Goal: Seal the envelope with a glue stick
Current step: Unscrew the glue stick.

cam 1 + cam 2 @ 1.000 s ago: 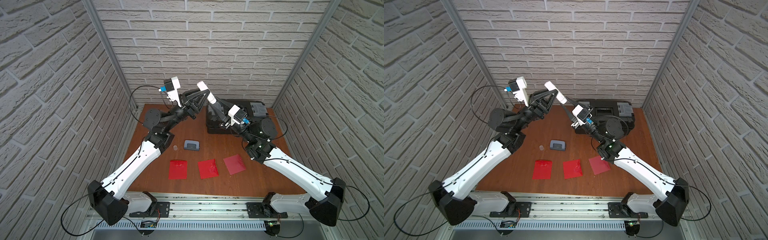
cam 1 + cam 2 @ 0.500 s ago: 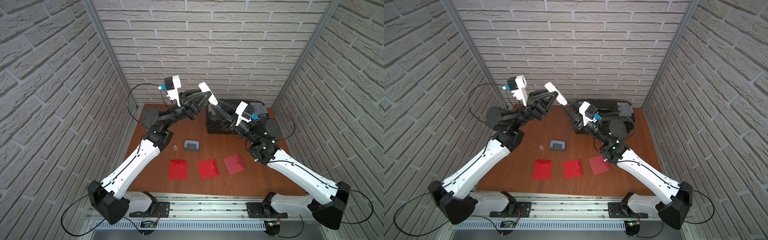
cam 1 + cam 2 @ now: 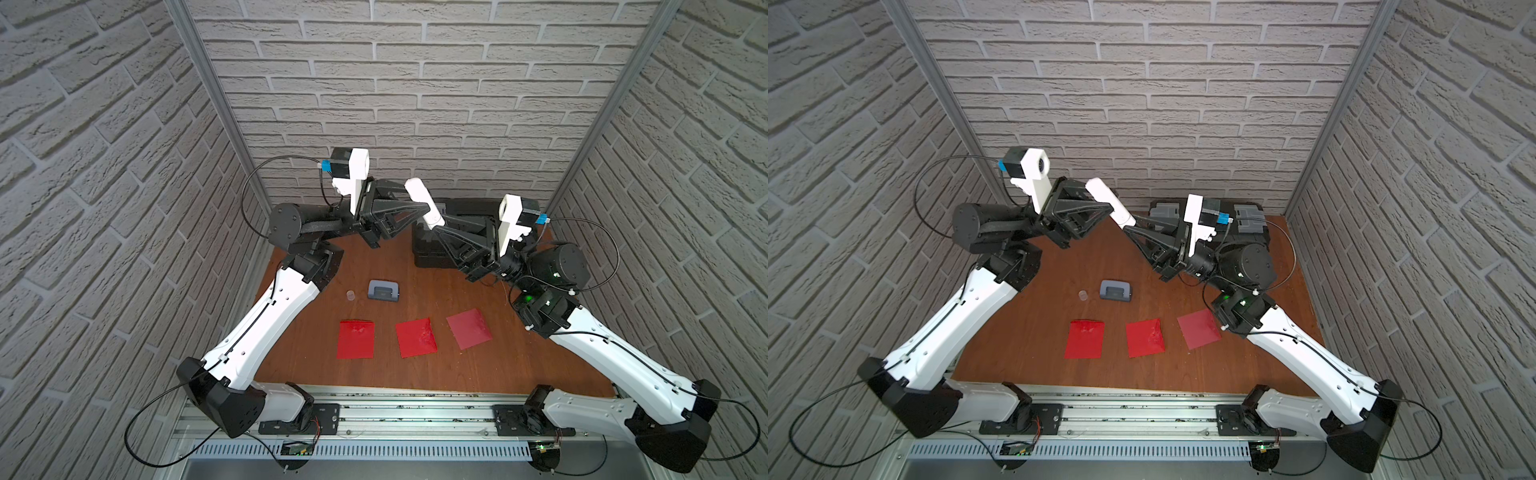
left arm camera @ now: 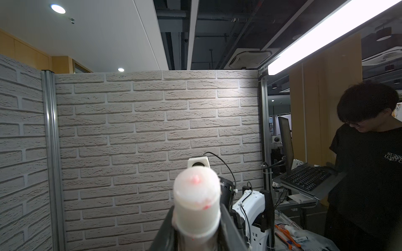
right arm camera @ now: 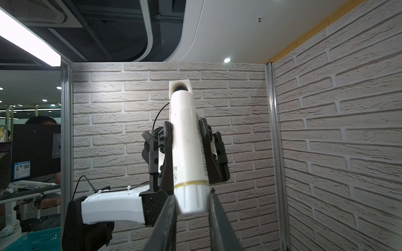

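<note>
Aloft, the glue stick (image 3: 420,201) hung tilted over the far middle of the table (image 3: 519,365), the left gripper (image 3: 424,206) clamped round its body and the right gripper (image 3: 436,227) closed on its lower end; three red envelopes (image 3: 355,338) lay flat on the near side.
</note>
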